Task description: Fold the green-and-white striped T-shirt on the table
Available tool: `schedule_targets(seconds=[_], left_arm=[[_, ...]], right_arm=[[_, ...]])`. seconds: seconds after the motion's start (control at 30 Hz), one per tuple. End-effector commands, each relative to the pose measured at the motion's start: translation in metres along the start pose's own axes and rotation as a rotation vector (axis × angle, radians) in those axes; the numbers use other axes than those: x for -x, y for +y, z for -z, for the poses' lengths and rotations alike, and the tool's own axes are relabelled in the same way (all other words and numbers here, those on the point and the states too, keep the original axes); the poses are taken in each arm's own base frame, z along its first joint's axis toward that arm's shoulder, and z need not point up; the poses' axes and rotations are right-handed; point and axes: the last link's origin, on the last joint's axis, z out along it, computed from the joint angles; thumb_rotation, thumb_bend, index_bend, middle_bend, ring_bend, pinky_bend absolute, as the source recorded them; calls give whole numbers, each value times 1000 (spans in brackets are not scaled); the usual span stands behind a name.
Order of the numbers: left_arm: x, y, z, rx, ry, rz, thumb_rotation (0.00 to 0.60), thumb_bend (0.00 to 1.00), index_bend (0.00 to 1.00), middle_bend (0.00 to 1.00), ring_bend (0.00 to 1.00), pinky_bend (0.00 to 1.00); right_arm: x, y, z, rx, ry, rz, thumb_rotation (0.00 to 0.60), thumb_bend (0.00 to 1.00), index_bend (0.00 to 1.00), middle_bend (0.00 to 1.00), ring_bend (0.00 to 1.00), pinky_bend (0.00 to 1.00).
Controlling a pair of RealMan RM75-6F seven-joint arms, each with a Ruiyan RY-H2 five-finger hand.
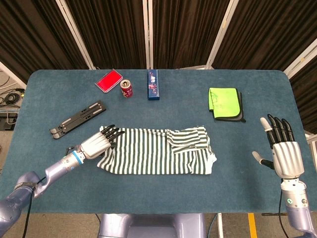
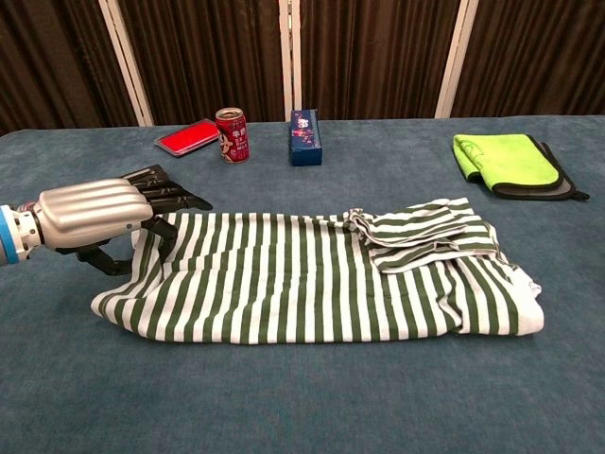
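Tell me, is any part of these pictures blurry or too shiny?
Head view: sharp all over, with even light and only a faint shadow under the shirt. Chest view: sharp too; the silver back of the left hand catches bright streaks of light, and its fingers cast a small dark shadow on the shirt.

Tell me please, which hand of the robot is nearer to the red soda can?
Left. The left hand is at the striped T-shirt's left end, in front of the red soda can. The right hand hovers, open, by the table's far right edge, well away from it.
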Motion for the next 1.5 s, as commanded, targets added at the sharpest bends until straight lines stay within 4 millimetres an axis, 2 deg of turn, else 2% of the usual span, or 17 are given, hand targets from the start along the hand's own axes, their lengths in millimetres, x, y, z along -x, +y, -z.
schedule_targets(seconds=[0.03, 0.33, 0.47, 0.63, 1.0, 1.27, 1.4, 1.5], left_arm=[[-1, -6, 9, -8, 0, -7, 600, 573, 829, 0, 0, 0], [-9, -33, 55, -54, 16, -32, 600, 585, 835, 0, 0, 0], [-11, -48, 88, -99, 6, -47, 600, 588, 838, 0, 0, 0], [-12, -62, 119, -151, -13, -62, 600, 589, 840, 0, 0, 0], [1, -87, 182, -319, -100, -63, 600, 598, 840, 0, 0, 0], [5, -100, 203, -392, -138, -66, 600, 600, 840, 0, 0, 0], [5, -99, 197, -387, -118, -53, 600, 601, 840, 0, 0, 0], [1, -93, 182, -357, -63, -40, 600, 601, 841, 0, 0, 0]], right_arm=[[1, 0, 0, -1, -1, 2, 600, 0, 0, 0, 0, 0], [1, -1, 1, -3, -3, 25, 600, 0, 0, 0, 0, 0], [2, -3, 2, -10, -5, 25, 600, 0, 0, 0, 0, 0], [2, -6, 3, -19, -8, 26, 600, 0, 0, 0, 0, 0], [3, -9, 5, -28, -9, 29, 600, 0, 0, 0, 0, 0], [5, -9, 4, -26, -15, 36, 600, 0, 0, 0, 0, 0], [5, -9, 4, -25, -18, 33, 600, 0, 0, 0, 0, 0], [4, -8, 3, -24, -16, 29, 600, 0, 0, 0, 0, 0]])
